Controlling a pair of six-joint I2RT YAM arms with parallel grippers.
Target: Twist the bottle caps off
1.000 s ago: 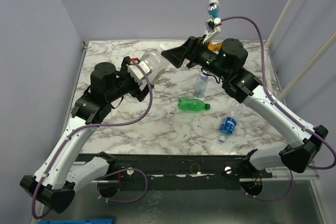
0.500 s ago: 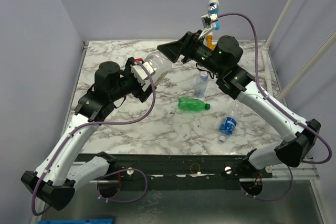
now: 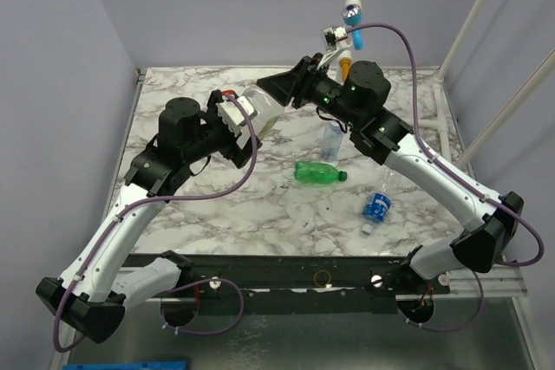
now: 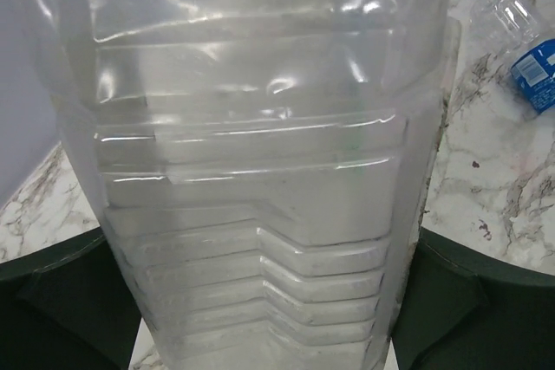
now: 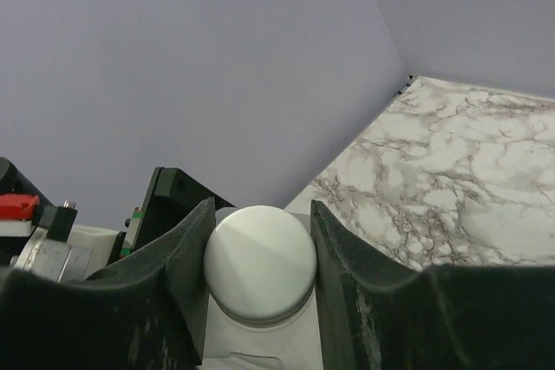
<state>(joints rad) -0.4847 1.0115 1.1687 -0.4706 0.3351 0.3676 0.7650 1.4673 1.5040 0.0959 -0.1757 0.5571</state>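
My left gripper (image 3: 239, 119) has opened around a big clear ribbed bottle (image 3: 262, 103) tilted above the table. In the left wrist view the bottle (image 4: 260, 171) fills the frame, and both dark fingers (image 4: 61, 296) sit at its sides. The bottle's white cap (image 5: 260, 262) sits between the fingers (image 5: 169, 257) of my right gripper (image 5: 260, 253), which touch it on both sides. From above, my right gripper (image 3: 276, 87) meets the bottle's neck end. A green bottle (image 3: 317, 173) lies mid-table. A small clear bottle (image 3: 332, 138) stands behind it. A blue-labelled bottle (image 3: 376, 205) lies to the right.
A white pipe with a blue and orange valve (image 3: 350, 16) rises behind the table's back edge. Purple walls close the left and rear. A blue-labelled bottle (image 4: 531, 62) shows at the right edge of the left wrist view. Marble table (image 3: 260, 214) is bare in front.
My right gripper has slid left over the bottle's neck and closed on the white cap. The left arm and the bottle shifted only slightly.
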